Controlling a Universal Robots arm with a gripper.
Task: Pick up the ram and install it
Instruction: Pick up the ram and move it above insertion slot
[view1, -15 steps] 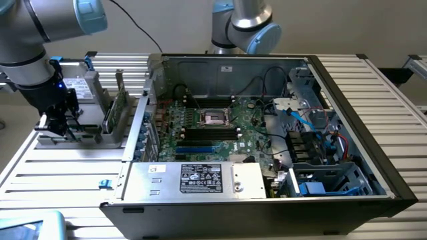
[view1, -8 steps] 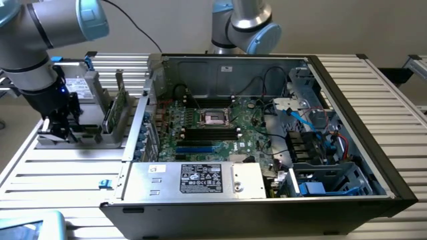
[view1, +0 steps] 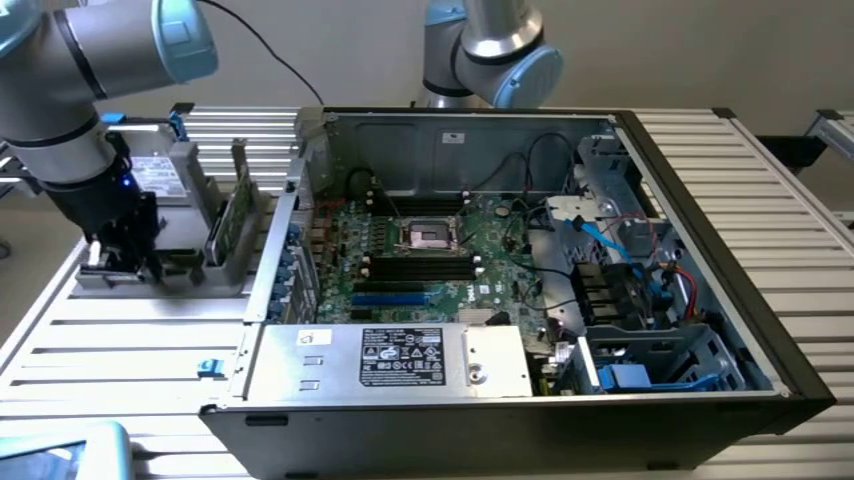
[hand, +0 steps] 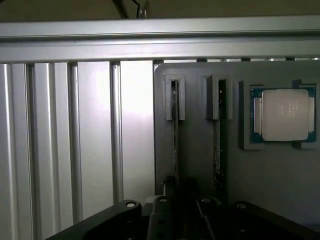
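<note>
Ribbed aluminium slats form the table (view1: 120, 350) on my feed, with an open computer case (view1: 441, 150) towards the exterior view's right and a grey holder (hand: 200, 165) on its left. My gripper (view1: 127, 262) is down at the near end of that holder, well apart from the case. On the wrist feed I look along 2 narrow slots in the holder, each with a thin board standing on edge in it. The ram (hand: 175, 130) sits upright in the slot directly ahead of the gripper, and the second stick (hand: 217, 135) stands in the neighbouring slot, parallel to it and apart from it. The dark gripper body hangs over the near end of the ram, but I cannot tell whether it is apart, together or clamped on the board. Just beside the second stick's slot, a square recess in the same holder carries the silver processor (hand: 285, 115), lying flat. Inside the case, the green motherboard (view1: 494, 260) lies flat, with the processor socket (view1: 430, 235) near its middle and black memory slots (view1: 420, 268) just in front of that. A silver power supply (view1: 400, 355) with a labelled face sits at the near side, and cables and a drive cage (view1: 654, 360) crowd the exterior view's right. A 2nd arm (view1: 487, 50) stands behind the case.
</note>
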